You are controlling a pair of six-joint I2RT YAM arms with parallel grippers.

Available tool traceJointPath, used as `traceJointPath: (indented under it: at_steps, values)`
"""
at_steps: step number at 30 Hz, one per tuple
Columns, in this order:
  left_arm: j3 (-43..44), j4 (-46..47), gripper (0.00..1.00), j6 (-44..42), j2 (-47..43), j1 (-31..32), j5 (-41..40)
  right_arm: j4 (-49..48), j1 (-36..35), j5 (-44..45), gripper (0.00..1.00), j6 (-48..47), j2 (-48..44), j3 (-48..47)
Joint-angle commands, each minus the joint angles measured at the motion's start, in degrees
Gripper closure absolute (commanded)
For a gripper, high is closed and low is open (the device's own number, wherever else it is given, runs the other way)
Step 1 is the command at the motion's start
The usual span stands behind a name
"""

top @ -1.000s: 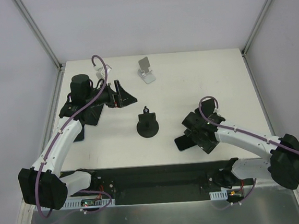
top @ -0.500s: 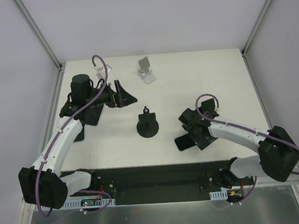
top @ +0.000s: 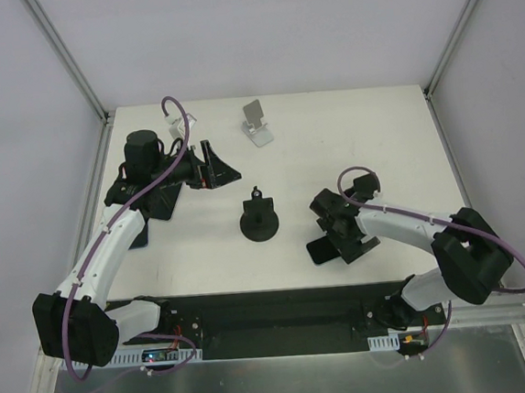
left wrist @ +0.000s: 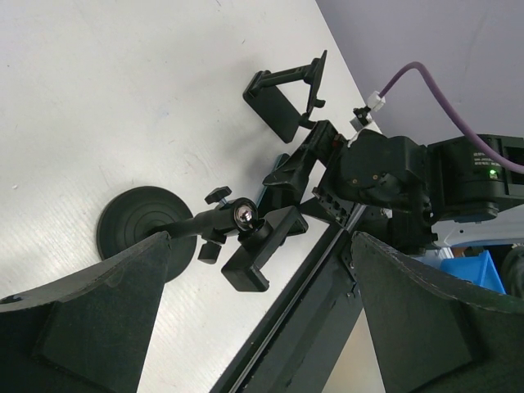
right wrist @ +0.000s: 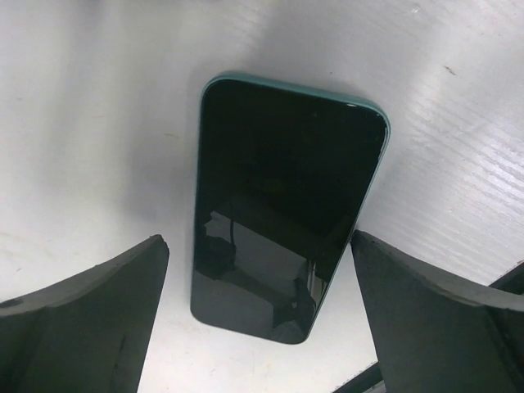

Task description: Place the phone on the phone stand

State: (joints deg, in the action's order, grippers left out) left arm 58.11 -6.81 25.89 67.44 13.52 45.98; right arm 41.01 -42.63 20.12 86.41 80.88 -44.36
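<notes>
Top view: the phone [top: 322,251] lies flat on the table [top: 386,140], at about 4 o'clock from the black stand [top: 259,221]. A white stand [top: 256,123] sits at 12 o'clock from that one, near the far edge. The right gripper [top: 329,244] hangs directly over the phone. The left gripper [top: 216,166] is well apart, at about 10 o'clock from the black stand. Left wrist view: the left fingers [left wrist: 90,319] are spread wide, with nothing between them and nothing touched; the black stand's round base and clamp arm show below. Right wrist view: the phone lies screen-up, dark glass with a teal rim, long axis roughly 12 to 6. The right fingers [right wrist: 90,319] are wide open, one along each long edge, gripping nothing. There is a clear gap on the 9 o'clock side; on the 3 o'clock side the finger is just beside the rim, contact not discernible. Judgement: a stiff, thin slab of modest weight, its glass face slick and breakable, lying flush so there is little to get under. The best hold looks to be across the narrow width, on both long rims near mid-length so it won't pivot, with a moderate squeeze.
</notes>
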Motion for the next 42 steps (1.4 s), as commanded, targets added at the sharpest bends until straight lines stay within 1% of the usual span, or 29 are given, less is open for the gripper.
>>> traceJointPath:
  at_steps: [1, 3, 4, 7, 8, 10, 14, 15, 16, 18, 19, 21, 22, 23, 25, 30, 32, 33, 34, 36, 37, 38, 40, 42]
  values:
    - [1.2, -0.4, 0.1, -1.1, 0.3, -0.1, 1.3, 2.3, 0.4, -1.1, 0.05, 2.0, 2.3, -1.4]
    - [1.3, -0.4, 0.1, -1.1, 0.3, -0.1, 1.4, 5.4, 0.4, 0.5, 0.09, 2.4, 2.7, -2.6]
    - [1.3, -0.3, 0.1, -1.1, 0.3, -0.1, 1.4, 5.4, 0.5, 0.7, 0.1, 2.7, 2.7, -2.7]
    - [1.3, -0.3, 0.1, -1.1, 0.2, -0.1, 1.2, 1.6, 0.9, -0.9, 0.15, 1.6, 3.5, -1.7]
    - [1.2, -0.4, 0.1, -1.2, 0.3, -0.1, 1.1, 1.1, 1.0, -2.3, 0.2, 1.2, 3.9, -2.0]
    - [1.1, -0.3, 0.1, -1.2, 0.5, -0.2, 1.0, 1.3, 1.1, -3.5, 0.26, 1.4, 5.3, -2.4]
    - [1.3, -0.2, 0.1, -1.0, 0.9, -0.2, 1.6, 0.7, 1.8, -4.4, 0.3, 2.4, 6.0, -1.4]
    - [1.2, -0.4, 0.1, -1.0, 0.7, -0.1, 1.4, 0.4, 1.8, -4.5, 0.34, 2.4, 6.1, -0.9]
    - [1.2, -0.2, 0.1, -1.0, 0.8, -0.1, 1.5, 0.1, 2.1, -5.3, 0.4, 2.4, 6.4, -0.8]
    - [1.2, -0.3, 0.09, -1.2, 0.7, -0.1, 1.2, -0.7, 2.3, -6.3, 0.44, 1.4, 7.8, -1.1]
    - [1.2, -0.4, 0.09, -1.2, 0.8, -0.2, 1.2, -0.8, 2.3, -6.9, 0.5, 1.0, 8.4, -1.3]
    - [1.3, -0.3, 0.1, -1.1, 0.9, -0.1, 1.4, -0.8, 2.3, -7.5, 0.66, -0.1, 9.7, -1.6]
    - [1.2, -0.4, 0.1, -1.1, 1.0, -0.1, 1.5, -0.3, 2.3, -6.8, 0.79, -0.4, 9.9, -2.5]
    - [1.2, -0.4, 0.1, -1.1, 1.0, -0.2, 1.6, 2.3, 2.1, -5.7, 0.86, -0.5, 9.6, -3.3]
    - [1.4, -0.3, 0.1, -1.1, 1.0, -0.2, 1.7, 3.9, 1.4, -3.2, 0.99, -0.4, 8.8, -4.0]
    - [1.3, -0.3, 0.1, -1.1, 1.2, -0.1, 1.4, 1.8, -0.2, 0.9, 0.99, -2.2, 2.7, -2.0]
    - [1.2, -0.4, 0.1, -1.1, 1.2, -0.1, 1.6, 0.1, -1.6, 5.6, 0.99, -3.6, -0.8, -0.8]
    - [1.2, -0.4, 0.09, -1.0, 1.5, -0.1, 1.7, -0.4, -3.3, 7.5, 0.99, -4.3, -1.9, -0.3]
    - [1.2, -0.3, 0.1, -1.0, 1.5, -0.1, 1.6, -1.2, -4.3, 11.8, 0.99, -6.3, -3.2, 0.1]
    - [1.2, -0.3, 0.1, -1.1, 1.3, -0.1, 1.6, -4.5, -6.2, 14.8, 0.99, -9.0, -6.2, 2.0]
    - [1.2, -0.3, 0.09, -1.2, 1.4, -0.2, 1.5, -6.1, -6.6, 16.7, 0.99, -12.9, -7.0, 2.8]
    - [1.2, -0.3, 0.1, -1.1, 1.4, -0.1, 1.3, -8.7, -6.8, 17.4, 0.99, -14.2, -8.7, 3.6]
    - [1.1, -0.3, 0.09, -1.2, 1.3, -0.1, 1.4, -10.6, -7.0, 17.8, 0.99, -16.5, -10.1, 5.3]
    - [1.2, -0.3, 0.1, -1.0, 1.5, -0.1, 1.7, -12.1, -7.0, 17.3, 0.99, -21.4, -11.4, 5.2]
